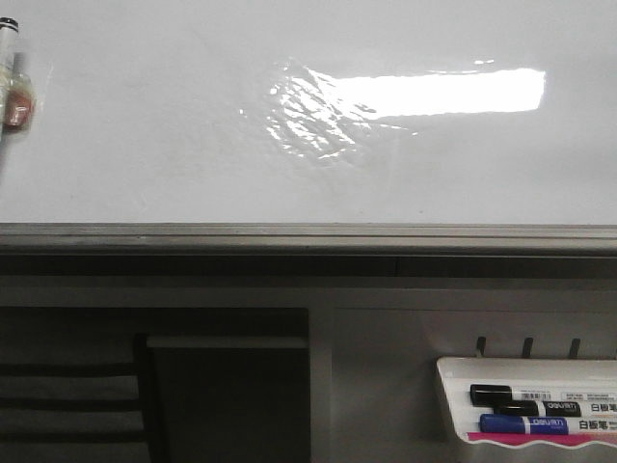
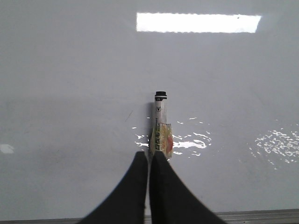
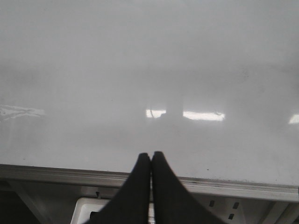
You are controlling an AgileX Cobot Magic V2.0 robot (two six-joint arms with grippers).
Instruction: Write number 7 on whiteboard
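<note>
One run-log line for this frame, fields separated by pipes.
left hand: shut, empty | right hand: shut, empty | whiteboard: no 7 visible | tray: three markers

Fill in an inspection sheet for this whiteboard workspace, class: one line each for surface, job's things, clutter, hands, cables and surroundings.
Surface: whiteboard glossy white, wrinkled shiny patch; grey frame edge below it.
Job's things: marker pen with taped barrel, lying on the board; no number 7 seen.
Clutter: a few dark specks and a faint mark on the board.
Hands: left hand shut, holding nothing; right hand shut, holding nothing.
Cables: nothing seen.
Surroundings: white marker tray under the board holds two black markers and a blue marker.
</note>
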